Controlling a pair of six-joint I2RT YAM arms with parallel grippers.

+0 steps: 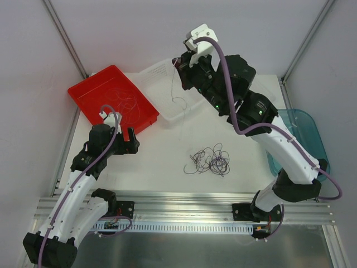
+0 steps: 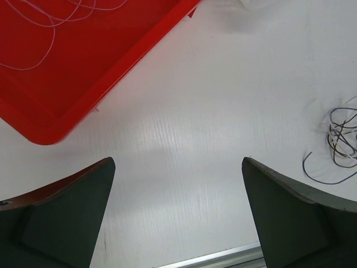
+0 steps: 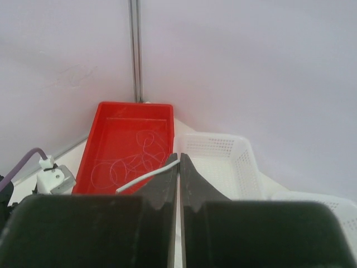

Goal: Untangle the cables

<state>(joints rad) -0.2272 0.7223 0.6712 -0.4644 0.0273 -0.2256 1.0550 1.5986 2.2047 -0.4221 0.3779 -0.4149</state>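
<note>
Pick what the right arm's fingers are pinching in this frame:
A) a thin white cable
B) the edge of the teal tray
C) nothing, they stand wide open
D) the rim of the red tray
A: in the right wrist view the right fingers are pressed together with a thin white cable caught between their tips and trailing off to one side.

tangled cables (image 1: 207, 161) on white table (image 1: 162, 167)
</note>
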